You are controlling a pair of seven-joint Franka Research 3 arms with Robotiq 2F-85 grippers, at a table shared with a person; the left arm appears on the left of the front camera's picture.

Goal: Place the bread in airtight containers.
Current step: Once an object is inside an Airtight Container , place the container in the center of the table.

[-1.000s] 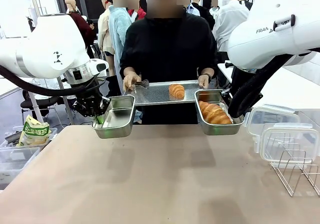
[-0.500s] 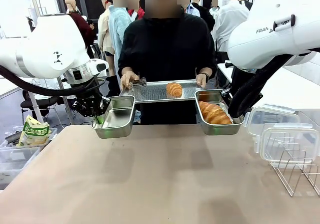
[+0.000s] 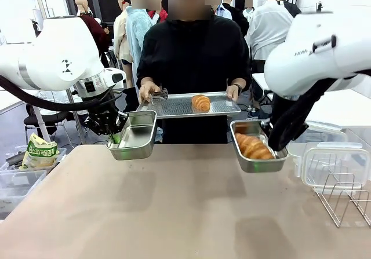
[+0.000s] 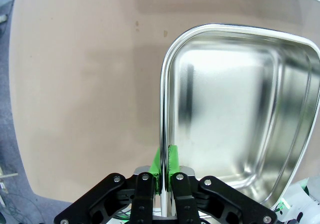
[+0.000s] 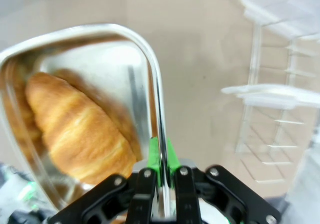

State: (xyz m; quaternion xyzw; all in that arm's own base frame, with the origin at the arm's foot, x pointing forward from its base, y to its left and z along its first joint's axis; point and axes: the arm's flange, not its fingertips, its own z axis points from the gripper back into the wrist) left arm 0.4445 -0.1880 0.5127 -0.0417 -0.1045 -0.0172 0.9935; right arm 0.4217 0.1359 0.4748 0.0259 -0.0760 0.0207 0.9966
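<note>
At the far left, beside the tan table (image 3: 185, 212), a green-and-yellow printed bag (image 3: 39, 153) leans in a clear bin. My left gripper (image 3: 115, 135) (image 4: 165, 156) is clamped on the near-left rim of an empty rectangular stainless-steel tin with rounded corners (image 3: 134, 136) (image 4: 225, 108). One green pad is inside the wall and one outside, and the tin is held level above the table's far left part. Beyond it the person in black holds a large flat metal tray (image 3: 179, 105) by both ends, the person's hand at the tray's left end (image 3: 148, 91) also gripping small metal tongs (image 3: 164, 94). A single golden-brown croissant on the tray (image 3: 201, 102) lies near its middle, and the person's hand at the tray's right end (image 3: 235, 91) steadies that side. Right of centre, my right gripper (image 3: 279, 149) (image 5: 161, 156) is pinched tight on the right-hand rim of a second stainless-steel tin (image 3: 261, 165) (image 5: 155, 83), held in the air lower than the tray and nearer to me. Inside it lies a single ridged golden-brown croissant, along its length. At the far right of the table rest clear white-rimmed plastic lids (image 3: 330, 160) (image 5: 280, 96), with a thin wire rack (image 3: 342, 198) (image 5: 270, 134) just in front of them.
</note>
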